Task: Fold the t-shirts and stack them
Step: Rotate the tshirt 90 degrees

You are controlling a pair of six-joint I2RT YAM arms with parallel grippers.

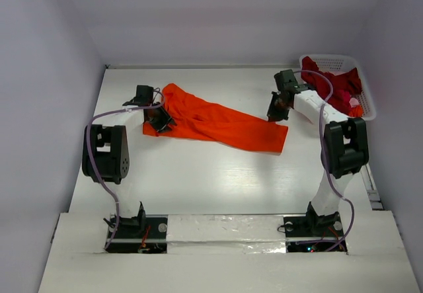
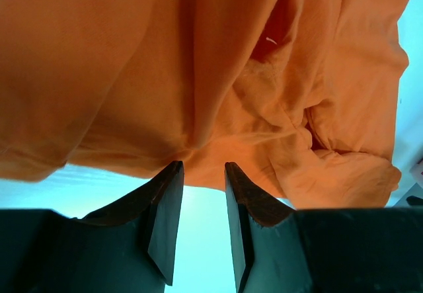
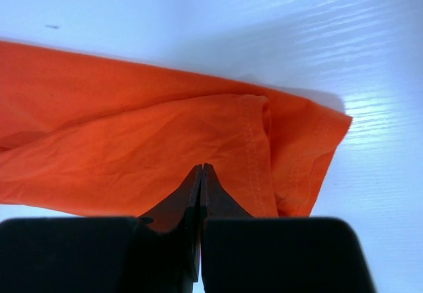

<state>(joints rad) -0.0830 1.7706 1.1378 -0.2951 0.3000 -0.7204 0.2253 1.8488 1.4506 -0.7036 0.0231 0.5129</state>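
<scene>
At the near edge of the worktop (image 1: 218, 180) we see the two arm bases, left and right, each arm reaching toward the far half.

Across that far half lies the orange t-shirt (image 1: 218, 122), pulled into a long, creased band. It slants from near the far left corner down toward the right edge, so its right end sits nearer to us than its left.

The left tool (image 1: 160, 120) stands at the shirt's left end. In its wrist view the fingers (image 2: 165, 200) are narrowly parted, bare worktop shows through the gap, and the tips reach the edge of the bunched cloth. We cannot tell whether they touch it.

The right tool (image 1: 276, 112) is at the shirt's right end, on its far side. Its fingers (image 3: 178, 204) are pressed fully together, the tips pointing at a folded, stitched hem. We cannot tell whether any cloth is caught between them.

In the far right corner stands a white basket (image 1: 367, 101), with the red t-shirt (image 1: 327, 81) heaped inside and spilling over its left rim.
</scene>
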